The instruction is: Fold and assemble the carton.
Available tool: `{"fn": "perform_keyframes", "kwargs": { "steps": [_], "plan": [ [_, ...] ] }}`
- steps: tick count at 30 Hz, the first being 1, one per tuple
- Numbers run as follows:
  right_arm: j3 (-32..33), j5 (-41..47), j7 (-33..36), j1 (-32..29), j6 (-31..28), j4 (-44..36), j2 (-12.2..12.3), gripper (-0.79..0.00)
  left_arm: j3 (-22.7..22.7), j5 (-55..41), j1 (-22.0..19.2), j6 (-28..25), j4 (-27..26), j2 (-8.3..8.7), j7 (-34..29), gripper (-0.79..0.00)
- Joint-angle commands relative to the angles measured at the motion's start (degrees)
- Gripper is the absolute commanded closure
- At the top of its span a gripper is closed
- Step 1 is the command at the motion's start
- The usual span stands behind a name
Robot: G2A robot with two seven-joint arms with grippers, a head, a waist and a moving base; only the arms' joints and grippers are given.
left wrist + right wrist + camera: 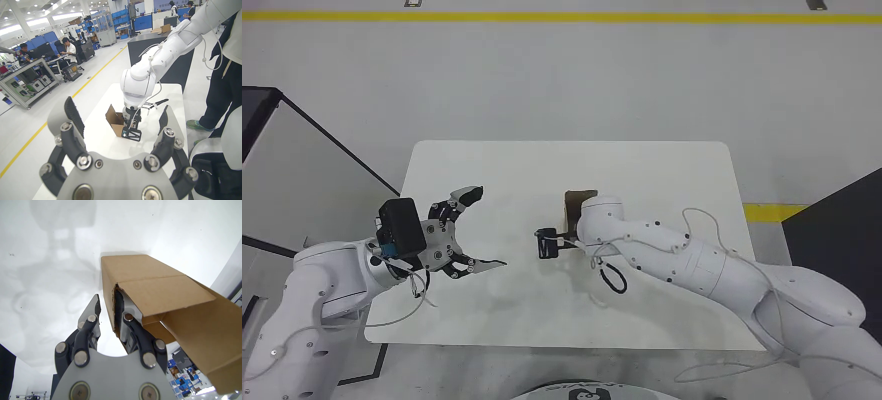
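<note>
Carton (580, 205) stands at frame centre. R gripper (108, 306) part-open, straddles carton wall, one finger inside. Seat wall deep btwn fingers before clamping. L gripper (487, 228) wide open, frame left; use as brace.

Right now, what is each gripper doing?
Left gripper: open, empty.
Right gripper: open, straddling one carton wall, not clamped.
</note>
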Motion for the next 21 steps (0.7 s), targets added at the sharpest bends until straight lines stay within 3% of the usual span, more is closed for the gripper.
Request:
{"fn": "perform_keyframes", "kwargs": {
  "steps": [1,4,10,17,21],
  "plan": [
    [0.57,-0.22,-0.03,-0.36,0.25,-0.51,0.11,-0.299,0.0,0.0,0.0,0.0,0.0,0.0,0.0,-0.785],
    [1.73,-0.74,-0.1,-1.04,0.57,-1.9,0.61,-0.372,0.0,0.0,0.0,0.0,0.0,0.0,0.0,-0.785],
    [6.15,-0.8,-0.35,-3.46,0.89,-6.98,3.11,-0.379,0.0,0.0,0.0,0.0,0.0,0.0,0.0,-0.785],
    [15.55,-1.38,-0.92,-10.0,0.91,-16.45,8.35,-0.385,0.0,0.0,0.0,0.0,0.0,0.0,0.0,-0.785],
    [24.25,-0.86,-5.54,-16.88,0.02,-22.01,12.1,-0.382,0.0,0.0,0.0,0.0,0.0,0.0,0.0,-0.785]
  ]
}}
